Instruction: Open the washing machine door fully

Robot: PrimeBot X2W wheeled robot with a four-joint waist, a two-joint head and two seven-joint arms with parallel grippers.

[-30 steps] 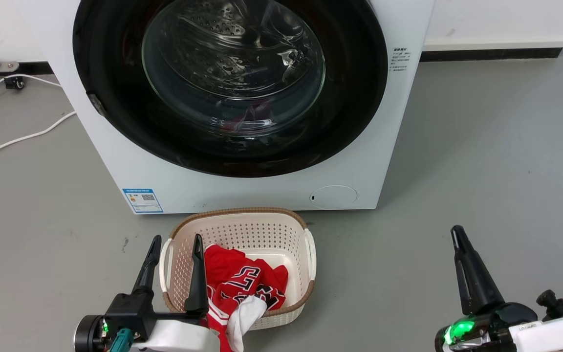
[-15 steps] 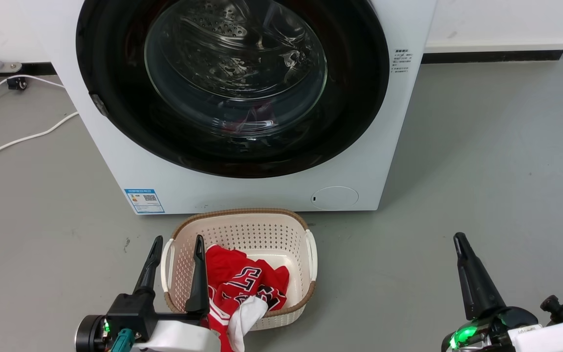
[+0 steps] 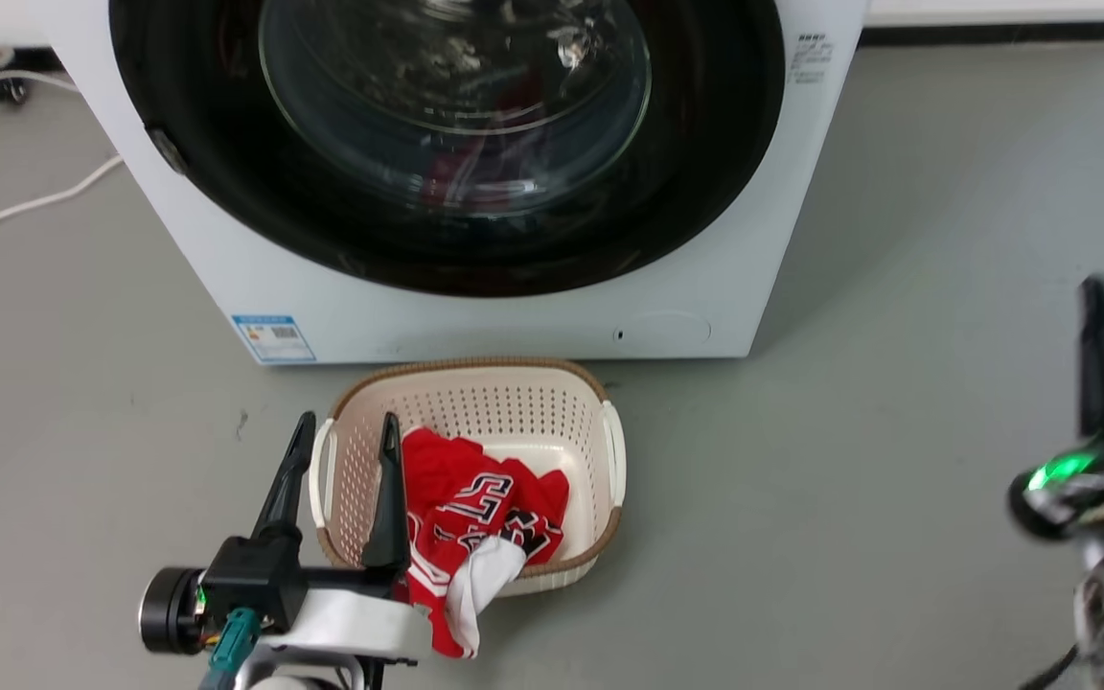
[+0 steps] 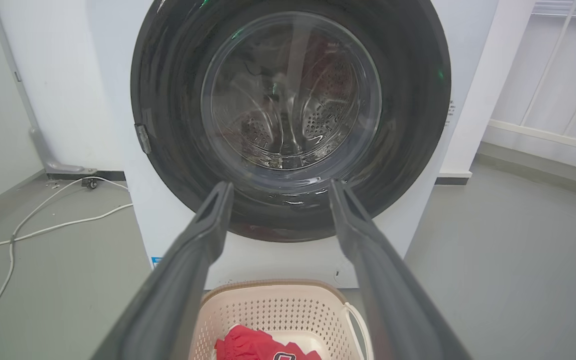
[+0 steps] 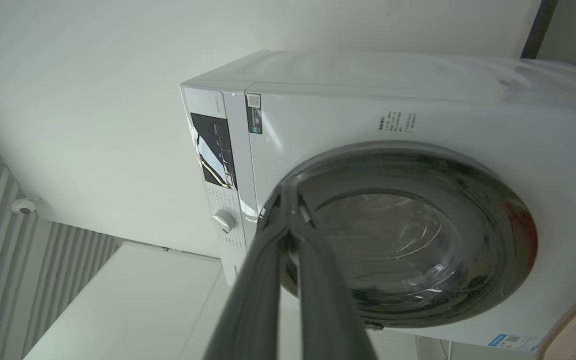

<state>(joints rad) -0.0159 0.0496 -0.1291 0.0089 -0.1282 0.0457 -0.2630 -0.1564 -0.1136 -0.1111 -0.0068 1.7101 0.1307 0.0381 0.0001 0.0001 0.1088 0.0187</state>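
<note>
Two things sit on the grey floor (image 3: 849, 402) ahead of the robot: the washing machine (image 3: 514, 321) and, just before its base, a cream perforated laundry basket (image 3: 475, 422) with a red garment (image 3: 475, 498) spilling over its near rim. The washing machine door (image 3: 456, 105) is closed, its wide black rim lying flat against the white front. Red cloth is dimly reflected in the glass.

The basket stands directly below the door, between the machine and the left gripper (image 3: 347, 424). That gripper's fingers are spread apart with nothing between them, over the basket's left edge. The right gripper (image 3: 1095, 297), blurred at the head view's right border, hangs over bare floor well apart from the machine. In the right wrist view its two fingers (image 5: 263, 280) meet at the tips and hold nothing.

Bare floor runs wide to the machine's right. To its left a white cable (image 3: 25, 203) trails across the floor.

The left wrist view looks square at the door and picks out a small grey metal piece (image 4: 143, 139) on the rim's left side. The right wrist view, rolled sideways, takes in the machine's upper part, with a dark control panel (image 5: 215, 150) and a round knob (image 5: 224, 220). The head view gives the blue label (image 3: 272, 337) and the round flap (image 3: 662, 329) low on the front.
</note>
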